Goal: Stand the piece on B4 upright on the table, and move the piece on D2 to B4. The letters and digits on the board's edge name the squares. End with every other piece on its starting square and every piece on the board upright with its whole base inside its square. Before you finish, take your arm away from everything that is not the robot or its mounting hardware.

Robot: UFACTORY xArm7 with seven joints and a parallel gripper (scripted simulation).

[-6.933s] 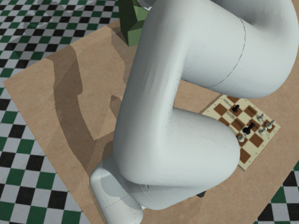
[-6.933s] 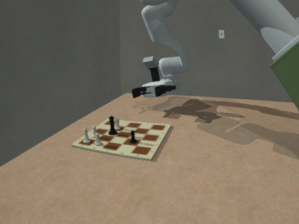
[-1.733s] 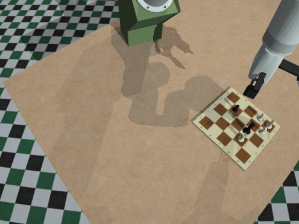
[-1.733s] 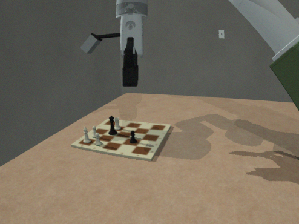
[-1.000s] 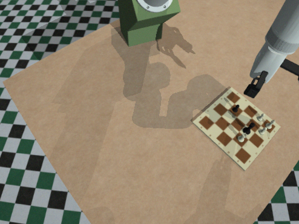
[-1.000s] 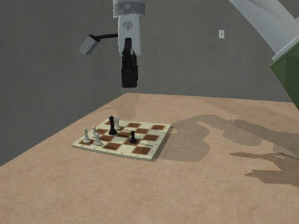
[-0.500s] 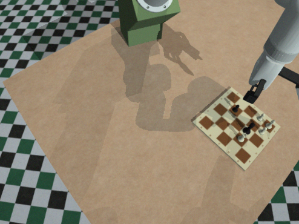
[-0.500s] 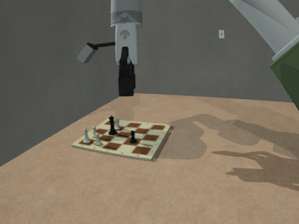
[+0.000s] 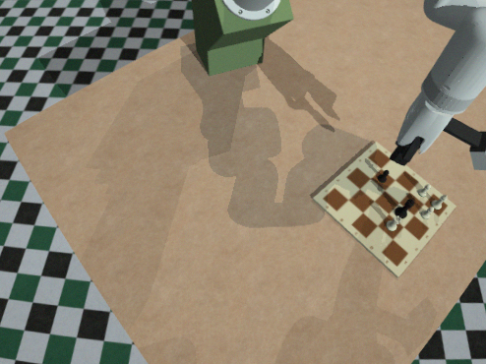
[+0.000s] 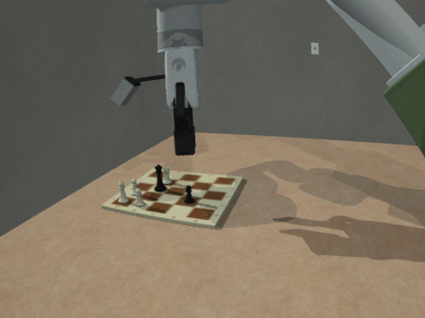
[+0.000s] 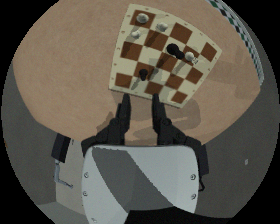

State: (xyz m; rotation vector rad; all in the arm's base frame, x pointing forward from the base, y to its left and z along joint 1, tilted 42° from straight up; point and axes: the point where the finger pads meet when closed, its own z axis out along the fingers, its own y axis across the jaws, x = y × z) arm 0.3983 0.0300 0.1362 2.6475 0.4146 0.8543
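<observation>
The board (image 9: 319,197) (image 10: 163,219) (image 11: 111,86) has edge labels too small to read. A short black pawn (image 9: 384,176) (image 10: 188,196) (image 11: 143,74) stands upright near one side. A tall black piece (image 9: 401,212) (image 10: 159,182) (image 11: 173,49) stands upright, close to a white rook-like piece (image 9: 392,224) (image 10: 167,176) (image 11: 189,56). My gripper (image 9: 399,161) (image 10: 184,153) (image 11: 141,101) points down, well above the board's side nearest the black pawn. Its fingers are partly open with nothing between them, as the gap in the wrist view shows.
A taller white piece (image 9: 437,204) (image 10: 123,195) (image 11: 142,18) stands upright at a corner. Beside it stand two white pawns, one (image 9: 423,190) (image 10: 138,198) (image 11: 136,34) and another (image 9: 426,213) (image 10: 134,187) (image 11: 162,26). Arm shadows fall across the tan table (image 9: 275,279) (image 10: 129,270).
</observation>
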